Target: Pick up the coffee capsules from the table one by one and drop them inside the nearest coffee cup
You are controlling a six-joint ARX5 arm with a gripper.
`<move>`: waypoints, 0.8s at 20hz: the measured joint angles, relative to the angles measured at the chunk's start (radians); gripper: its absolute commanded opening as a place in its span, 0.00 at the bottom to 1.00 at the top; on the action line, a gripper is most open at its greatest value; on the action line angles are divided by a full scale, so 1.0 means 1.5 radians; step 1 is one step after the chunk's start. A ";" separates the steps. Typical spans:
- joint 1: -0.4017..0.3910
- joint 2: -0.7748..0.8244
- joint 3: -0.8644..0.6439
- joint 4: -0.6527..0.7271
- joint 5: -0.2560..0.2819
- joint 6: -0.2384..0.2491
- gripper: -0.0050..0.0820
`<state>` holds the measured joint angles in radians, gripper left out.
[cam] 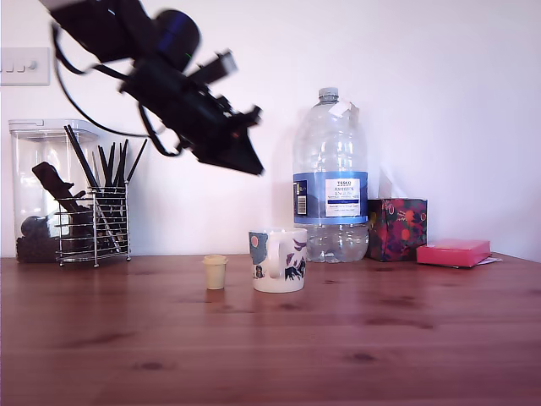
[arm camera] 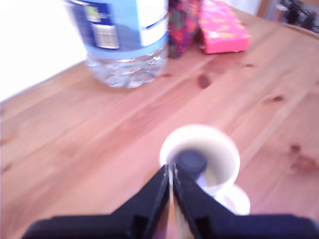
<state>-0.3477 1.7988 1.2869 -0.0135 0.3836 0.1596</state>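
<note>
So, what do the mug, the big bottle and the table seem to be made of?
The mug looks like glazed ceramic: white, thick-walled and opaque, with a printed pattern. The big bottle appears to be clear thin plastic: see-through and ribbed near its base, with a paper-like label. The table looks like wood with a smooth, slightly shiny finish: reddish-brown boards with dark knots and grain lines.

Water bottle point(cam: 330, 178) beside patterned tissue box point(cam: 396, 228); pink box point(cam: 452, 252); utensil rack point(cam: 95, 224); clear canister point(cam: 42, 190)

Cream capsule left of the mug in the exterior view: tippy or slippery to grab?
The cream capsule stands narrow end down with its rim wider, so a sideways nudge probably tips it, then it may roll. It looks small and light; its tapered wall could slip upward between closing jaws.
</note>
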 measured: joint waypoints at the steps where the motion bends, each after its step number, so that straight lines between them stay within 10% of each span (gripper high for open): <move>1: 0.010 -0.026 -0.050 0.033 0.000 -0.002 0.04; 12: 0.018 -0.128 -0.364 0.281 0.006 -0.034 0.05; 14: 0.018 -0.128 -0.364 0.284 0.006 -0.034 0.24; 16: 0.018 -0.128 -0.364 0.291 0.006 -0.034 0.70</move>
<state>-0.3210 1.6073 0.7406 0.4236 0.3920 0.1085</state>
